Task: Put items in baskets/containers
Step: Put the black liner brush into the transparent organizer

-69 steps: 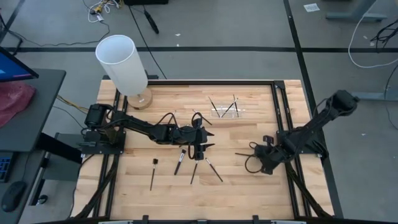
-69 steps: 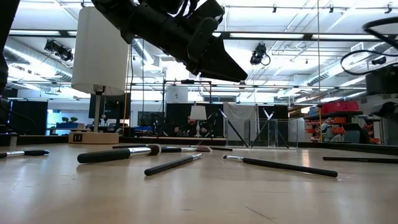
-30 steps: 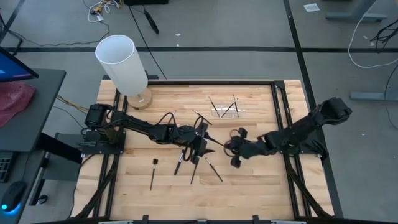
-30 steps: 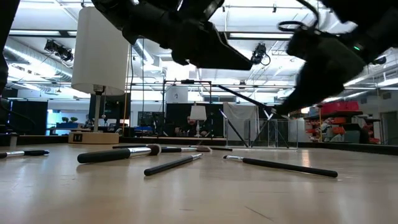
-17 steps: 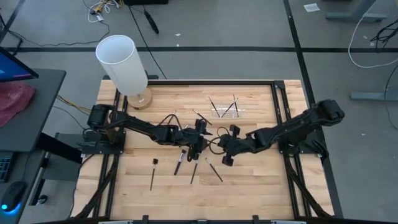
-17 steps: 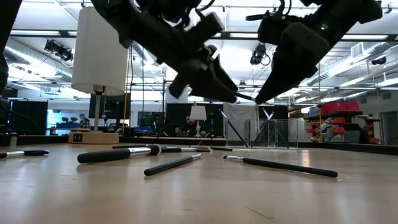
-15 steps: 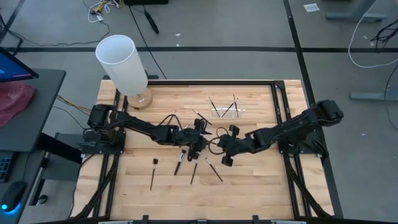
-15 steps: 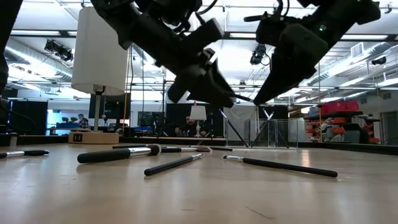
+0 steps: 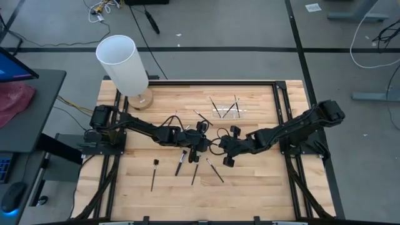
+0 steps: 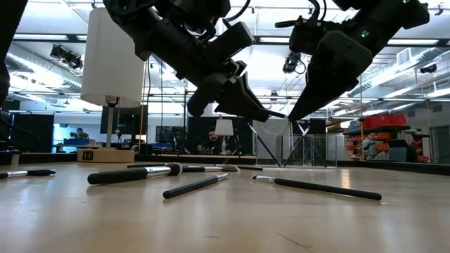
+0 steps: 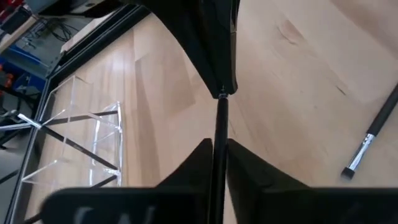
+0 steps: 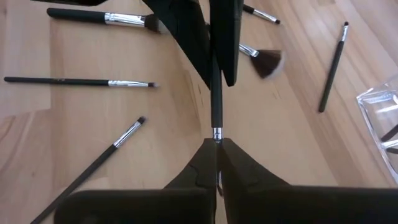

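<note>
Tall white cylinder (image 9: 122,64) on a round wooden base (image 9: 141,100) — far left corner of the wooden worktop (image 9: 256,181), upright

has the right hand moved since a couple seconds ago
Yes. In the high view the right hand has swung from near the table's right rail toward the middle, ending below the clear holder, tip to tip with the left hand on one brush.
</note>
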Available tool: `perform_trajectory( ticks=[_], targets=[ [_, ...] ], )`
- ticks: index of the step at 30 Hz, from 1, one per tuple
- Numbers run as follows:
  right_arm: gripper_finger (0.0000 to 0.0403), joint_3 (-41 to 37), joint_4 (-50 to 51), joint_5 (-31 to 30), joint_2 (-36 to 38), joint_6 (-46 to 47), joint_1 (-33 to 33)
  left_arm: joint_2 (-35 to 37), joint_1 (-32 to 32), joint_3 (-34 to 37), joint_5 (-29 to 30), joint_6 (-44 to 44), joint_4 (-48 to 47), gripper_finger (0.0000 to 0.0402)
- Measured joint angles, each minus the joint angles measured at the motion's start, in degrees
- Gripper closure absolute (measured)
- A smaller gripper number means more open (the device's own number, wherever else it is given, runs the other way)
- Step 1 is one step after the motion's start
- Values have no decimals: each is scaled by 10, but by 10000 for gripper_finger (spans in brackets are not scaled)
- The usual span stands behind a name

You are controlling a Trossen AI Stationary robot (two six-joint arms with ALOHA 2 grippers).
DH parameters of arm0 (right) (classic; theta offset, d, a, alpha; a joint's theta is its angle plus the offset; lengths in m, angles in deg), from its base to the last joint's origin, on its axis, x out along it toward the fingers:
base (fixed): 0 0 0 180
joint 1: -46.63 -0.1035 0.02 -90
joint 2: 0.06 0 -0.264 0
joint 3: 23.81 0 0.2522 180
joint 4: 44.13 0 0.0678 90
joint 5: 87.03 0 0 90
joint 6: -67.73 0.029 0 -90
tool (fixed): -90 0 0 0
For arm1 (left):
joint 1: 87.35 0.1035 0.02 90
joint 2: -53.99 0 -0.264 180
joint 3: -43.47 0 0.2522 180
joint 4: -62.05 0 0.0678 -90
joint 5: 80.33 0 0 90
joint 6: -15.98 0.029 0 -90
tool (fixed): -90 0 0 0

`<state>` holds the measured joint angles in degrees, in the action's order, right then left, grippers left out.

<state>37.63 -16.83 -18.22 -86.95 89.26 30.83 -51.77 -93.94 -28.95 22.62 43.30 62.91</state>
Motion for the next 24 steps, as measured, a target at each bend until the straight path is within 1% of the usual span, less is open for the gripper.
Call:
perform_trajectory(
  ticks=[2, 3, 7, 10, 13, 16, 20, 22, 24],
  targets=[
    [399, 0, 0, 0, 0, 0, 0, 0, 0, 0, -5, 0, -2, 385],
    [399, 0, 0, 0, 0, -1, 0, 0, 0, 0, -5, 0, -2, 386],
    [395, 0, -1, 0, 0, -12, 0, 0, 0, 0, -4, -12, -2, 379],
    [378, 0, 1, -1, 1, -11, 0, 0, 0, 0, -4, -19, -1, 374],
    [343, 0, 13, -2, 13, -11, 0, 0, 0, 0, -4, -33, -2, 386],
    [300, 0, 47, -2, 37, -6, 0, 0, 4, 0, -4, -45, -5, 387],
    [246, 0, 121, -3, 84, 42, -8, 0, 13, 0, -4, -64, -6, 383],
    [226, 0, 154, -5, 101, 73, -19, 0, 18, 0, -10, -74, -6, 381],
    [214, -10, 160, -9, 111, 97, -33, 0, 24, 0, -26, -86, 0, 384]
  ],
)
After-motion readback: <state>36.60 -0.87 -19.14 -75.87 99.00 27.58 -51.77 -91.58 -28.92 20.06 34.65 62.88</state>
